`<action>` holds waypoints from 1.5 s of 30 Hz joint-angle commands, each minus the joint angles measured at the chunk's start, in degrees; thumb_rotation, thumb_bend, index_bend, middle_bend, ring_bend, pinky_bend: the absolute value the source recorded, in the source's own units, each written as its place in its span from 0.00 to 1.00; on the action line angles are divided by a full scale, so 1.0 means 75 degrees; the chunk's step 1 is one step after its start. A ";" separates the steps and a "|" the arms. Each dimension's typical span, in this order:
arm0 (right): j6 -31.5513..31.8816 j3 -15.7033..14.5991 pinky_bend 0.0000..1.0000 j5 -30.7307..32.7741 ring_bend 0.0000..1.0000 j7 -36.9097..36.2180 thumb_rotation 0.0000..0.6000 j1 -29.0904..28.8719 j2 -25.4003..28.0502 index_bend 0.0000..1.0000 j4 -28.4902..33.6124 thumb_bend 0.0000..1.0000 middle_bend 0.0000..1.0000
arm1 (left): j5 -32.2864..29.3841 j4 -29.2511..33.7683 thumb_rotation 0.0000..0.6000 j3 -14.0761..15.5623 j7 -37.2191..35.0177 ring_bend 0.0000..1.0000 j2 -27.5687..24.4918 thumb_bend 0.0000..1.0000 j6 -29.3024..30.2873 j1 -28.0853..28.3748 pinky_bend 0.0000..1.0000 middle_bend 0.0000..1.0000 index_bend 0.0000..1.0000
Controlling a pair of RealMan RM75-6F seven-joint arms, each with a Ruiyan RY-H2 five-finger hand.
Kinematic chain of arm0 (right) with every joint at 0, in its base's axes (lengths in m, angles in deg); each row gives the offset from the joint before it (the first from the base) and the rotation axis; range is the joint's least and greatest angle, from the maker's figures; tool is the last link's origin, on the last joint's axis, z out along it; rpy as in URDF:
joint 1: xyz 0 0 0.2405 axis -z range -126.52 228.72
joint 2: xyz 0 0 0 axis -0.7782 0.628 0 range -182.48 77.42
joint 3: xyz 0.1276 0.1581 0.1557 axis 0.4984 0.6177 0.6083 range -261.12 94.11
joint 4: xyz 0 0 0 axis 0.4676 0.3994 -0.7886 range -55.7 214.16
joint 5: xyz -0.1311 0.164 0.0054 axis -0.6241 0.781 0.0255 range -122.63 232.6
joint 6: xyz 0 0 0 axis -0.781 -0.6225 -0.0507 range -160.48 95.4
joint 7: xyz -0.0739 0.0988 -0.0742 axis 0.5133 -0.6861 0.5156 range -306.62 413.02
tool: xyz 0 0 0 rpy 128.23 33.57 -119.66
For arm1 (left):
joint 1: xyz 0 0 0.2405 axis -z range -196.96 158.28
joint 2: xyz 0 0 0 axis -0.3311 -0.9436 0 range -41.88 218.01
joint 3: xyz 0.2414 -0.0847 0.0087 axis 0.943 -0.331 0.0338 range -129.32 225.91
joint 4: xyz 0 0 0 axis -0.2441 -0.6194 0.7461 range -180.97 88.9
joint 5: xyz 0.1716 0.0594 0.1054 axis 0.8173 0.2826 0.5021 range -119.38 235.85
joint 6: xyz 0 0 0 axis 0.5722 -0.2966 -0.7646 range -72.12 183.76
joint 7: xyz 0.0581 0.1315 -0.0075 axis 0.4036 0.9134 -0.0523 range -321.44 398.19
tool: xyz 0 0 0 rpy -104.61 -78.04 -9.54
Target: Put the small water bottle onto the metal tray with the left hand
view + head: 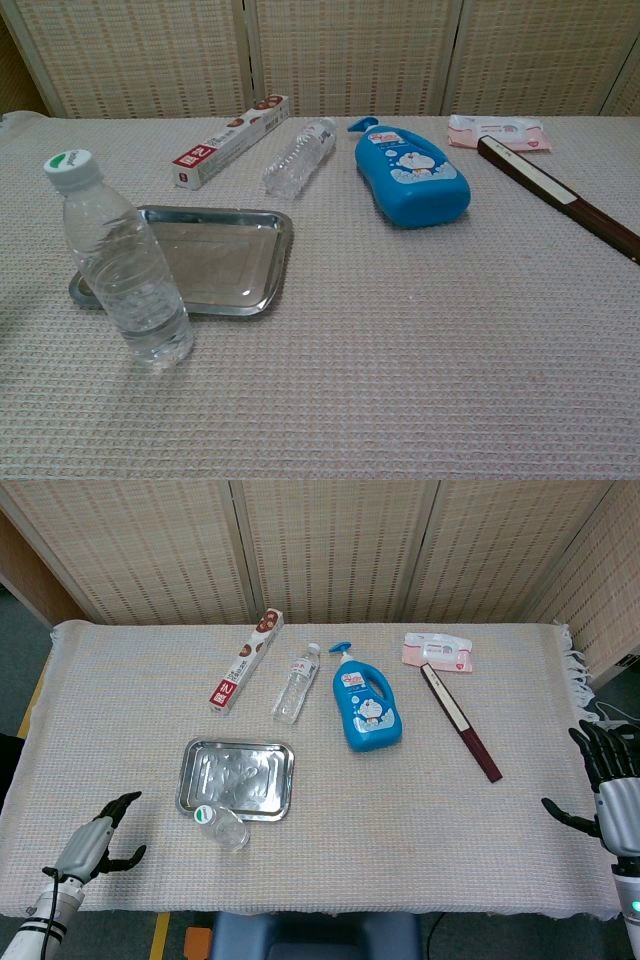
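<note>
A clear water bottle (224, 829) with a white and green cap stands upright just in front of the metal tray (270, 767), and looms large at the left in the chest view as the same bottle (125, 274) beside the tray (250, 262). A second clear bottle (295, 685) lies on its side further back. My left hand (95, 845) hovers at the table's front left, fingers spread and holding nothing, well left of the upright bottle. Empty as well, my right hand (612, 790) stays at the far right edge. Neither hand shows in the chest view.
Behind the tray lie a red and white foil box (244, 661), a blue pump bottle (366, 704), a pink wipes pack (437, 651) and a dark folded fan (460, 723). A woven cloth (420, 820) covers the table.
</note>
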 commanded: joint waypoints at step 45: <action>-0.0099 0.0110 0.03 0.0055 0.00 -0.0752 1.00 0.0005 0.0058 0.05 -0.0095 0.06 0.00 | 0.2412 -0.3787 1.00 -0.0032 -0.1794 0.00 0.5903 0.38 0.2103 -0.0127 0.13 0.00 0.00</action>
